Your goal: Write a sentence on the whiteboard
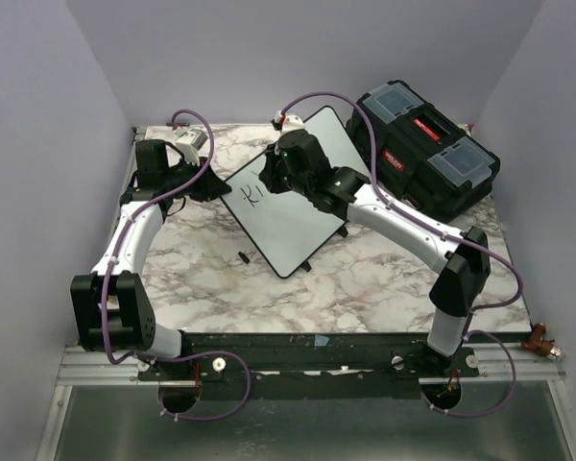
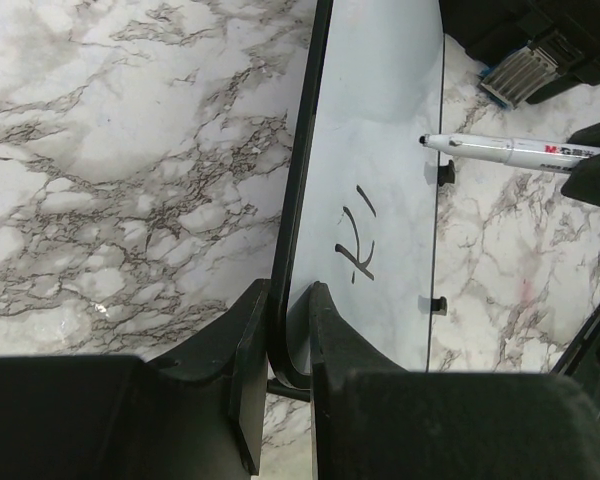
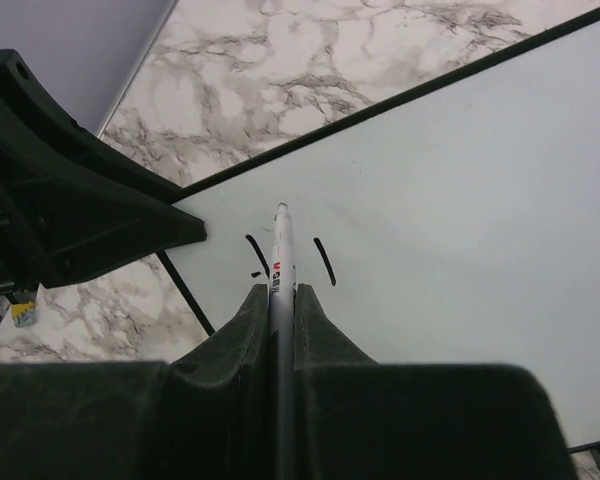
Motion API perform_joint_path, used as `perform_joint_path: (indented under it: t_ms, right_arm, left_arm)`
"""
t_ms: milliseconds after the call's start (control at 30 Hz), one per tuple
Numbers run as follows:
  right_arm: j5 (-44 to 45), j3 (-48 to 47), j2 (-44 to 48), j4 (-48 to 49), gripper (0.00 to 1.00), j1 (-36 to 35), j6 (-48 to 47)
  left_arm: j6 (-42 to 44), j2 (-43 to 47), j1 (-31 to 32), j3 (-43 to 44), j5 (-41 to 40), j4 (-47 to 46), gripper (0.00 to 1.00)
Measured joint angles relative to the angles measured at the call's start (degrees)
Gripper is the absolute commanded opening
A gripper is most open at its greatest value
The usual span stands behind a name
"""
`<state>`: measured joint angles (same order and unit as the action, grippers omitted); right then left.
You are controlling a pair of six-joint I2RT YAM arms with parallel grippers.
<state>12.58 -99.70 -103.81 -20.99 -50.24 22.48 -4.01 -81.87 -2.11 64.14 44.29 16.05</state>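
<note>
The whiteboard (image 1: pixel 293 216) is propped up at a slant over the marble table (image 1: pixel 365 288) between the 2 arms, turned cornerwise. A black toolbox (image 1: pixel 427 158) sits just beside its far right corner.

The left gripper (image 2: pixel 288 320) is clenched on the board's black-framed edge near the left corner. 1 finger sits on the white face and the other is outside the frame. 2 small black feet (image 2: pixel 445 172) stick out from the opposite edge.

The right gripper (image 3: pixel 281 300) is clamped tight on a white-barrelled marker (image 3: pixel 280 255). The barrel runs straight out between its fingers, with the tip over the board's left part. The pictures do not show whether the tip touches the surface.

The black lettering (image 2: pixel 358 245) is only 2 characters, looking like "KI", in thin slanted strokes near the clamped corner. In the right wrist view its strokes fall on either side of the marker barrel. The rest of the white face is bare.

A small black piece (image 1: pixel 241 257), too small to identify, lies on the table just off the board's near left edge.
</note>
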Motion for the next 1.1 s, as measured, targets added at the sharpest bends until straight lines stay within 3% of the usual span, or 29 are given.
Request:
perform_joint_path:
  t_ms: [333,1100]
  right_arm:
    - [-0.1,-1.4,-5.3,0.3,0.0,0.0,0.7]
    - [0.0,2.8,-3.1,1.7,0.01,1.2,1.9]
  left_arm:
    - [0.6,0.0,0.0,0.1,0.0,0.3,0.0]
    - [1.2,0.0,0.0,0.1,0.0,1.0,0.0]
